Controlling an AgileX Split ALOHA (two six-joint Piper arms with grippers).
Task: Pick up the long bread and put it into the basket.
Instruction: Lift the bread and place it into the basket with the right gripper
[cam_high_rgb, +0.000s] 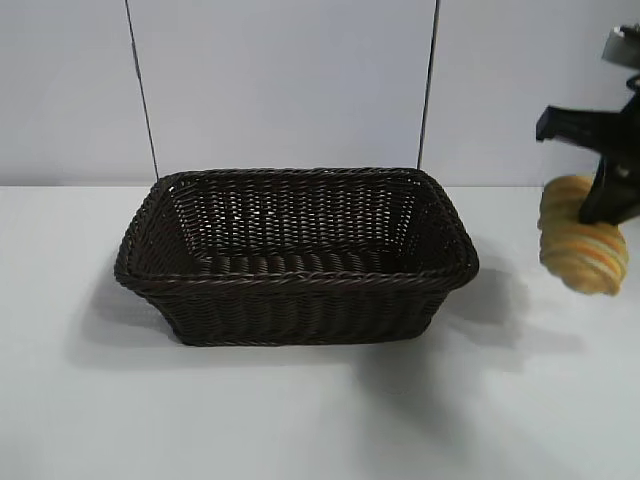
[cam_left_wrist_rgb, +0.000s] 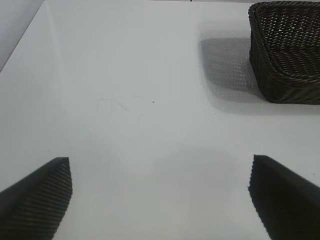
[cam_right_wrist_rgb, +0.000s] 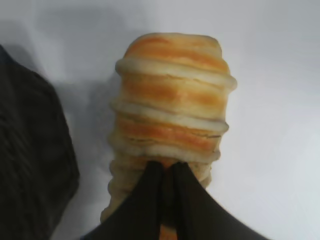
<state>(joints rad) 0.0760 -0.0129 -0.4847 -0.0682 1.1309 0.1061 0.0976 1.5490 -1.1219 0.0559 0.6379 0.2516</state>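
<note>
Golden long bread (cam_high_rgb: 578, 240) hangs clear of the white worktop (cam_high_rgb: 300, 420), pinched in my right pincer (cam_right_wrist_rgb: 167, 172) beside the basket (cam_high_rgb: 300, 275), so lifting is done, carrying over and dropping remain, while my left pincer (cam_left_wrist_rgb: 160, 200) waits wide apart.

exterior faces basket (cam_high_rgb: 300, 260) level; both wrist views look down, sharing it.
</note>
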